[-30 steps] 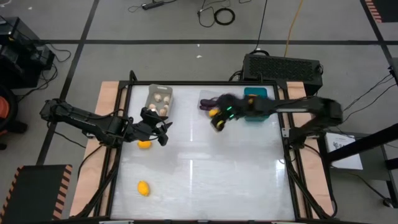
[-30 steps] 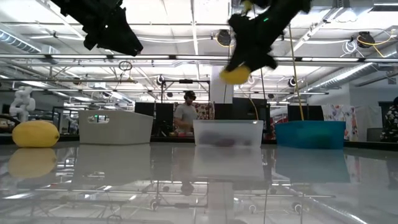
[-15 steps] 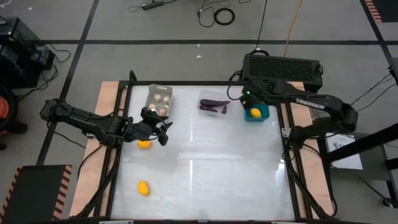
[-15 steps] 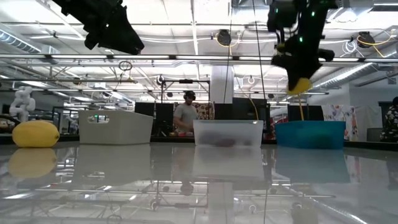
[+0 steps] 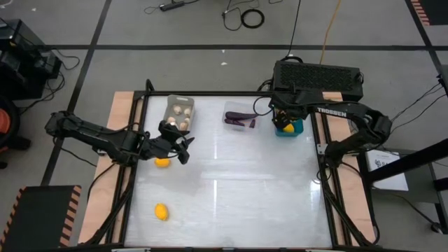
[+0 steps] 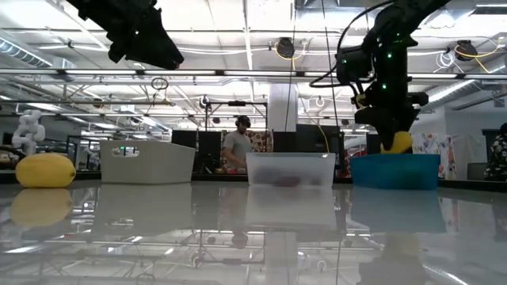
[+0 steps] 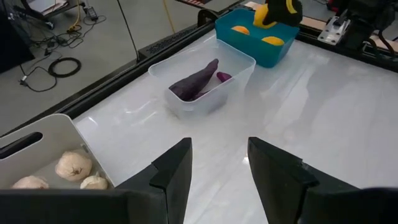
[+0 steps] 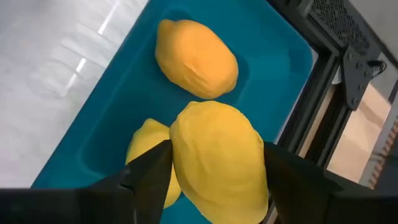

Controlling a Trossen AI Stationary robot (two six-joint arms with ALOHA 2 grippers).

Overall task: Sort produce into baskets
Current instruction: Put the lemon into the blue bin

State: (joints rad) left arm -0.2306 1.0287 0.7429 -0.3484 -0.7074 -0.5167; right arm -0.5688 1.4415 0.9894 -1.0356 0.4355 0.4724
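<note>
My right gripper (image 5: 283, 126) hangs over the teal basket (image 5: 294, 130) at the far right, opening around a yellow fruit (image 8: 217, 158). Two more yellow fruits (image 8: 196, 57) lie on that basket's floor. The clear basket (image 5: 239, 116) holds purple eggplant pieces (image 7: 194, 83). The grey basket (image 5: 179, 112) holds whitish garlic bulbs. My left gripper (image 5: 183, 148) hovers open above the table's left part, empty, next to a loose yellow fruit (image 5: 162, 162). Another yellow fruit (image 5: 162, 211) rests on the table near the front left. My right gripper has the yellow fruit between its two fingers (image 8: 146, 171), one on each of its sides (image 8: 180, 155). The fingers come steeply from above. The fruit is lifted clear, hanging just above the teal basket's rim (image 6: 394, 157) and over the fruits lying inside.
A black vented box (image 5: 318, 73) stands just beyond the table's far right corner. Dark frame rails (image 5: 329, 182) run along the table's sides. The white tabletop (image 5: 238, 189) spreads bare from the middle to the near edge.
My right gripper has carried the yellow fruit from beside the clear basket toward the table's right, over the teal basket, has tipped to point steeply down and has come lower. The fruit hangs just above the basket's rim now.
</note>
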